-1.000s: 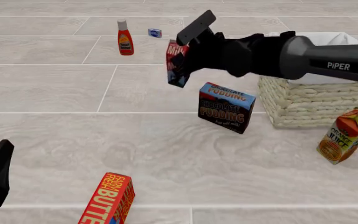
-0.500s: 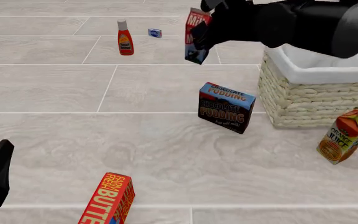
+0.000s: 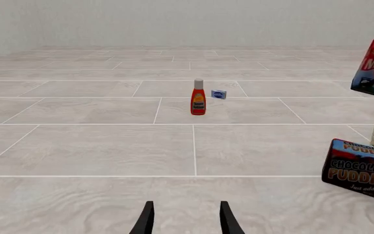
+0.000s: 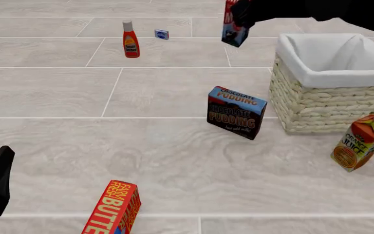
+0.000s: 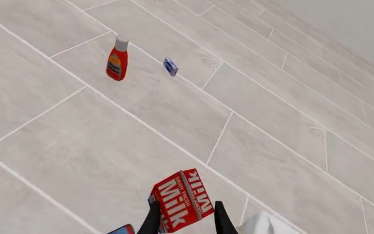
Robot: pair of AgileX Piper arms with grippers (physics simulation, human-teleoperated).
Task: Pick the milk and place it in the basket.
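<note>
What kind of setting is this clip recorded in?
Probably a simulated room floor staged like a kitchen or pantry: a pale tile-patterned surface holding scattered groceries such as the chocolate pudding box, orange juice carton and ketchup bottle, beside a lined wicker basket.

A: Count on the floor?
B: One milk (image 4: 233, 27) carton (held up in the right gripper, not on the floor), one basket (image 4: 330, 100), one chocolate pudding box (image 4: 236, 112), one orange juice carton (image 4: 362, 141), one butter box (image 4: 114, 208) (cut off by the frame edge).
A: Small stuff at the back?
B: One red sauce bottle (image 4: 130, 40), one tiny blue-and-white packet (image 4: 161, 34). Seven items total.
</note>
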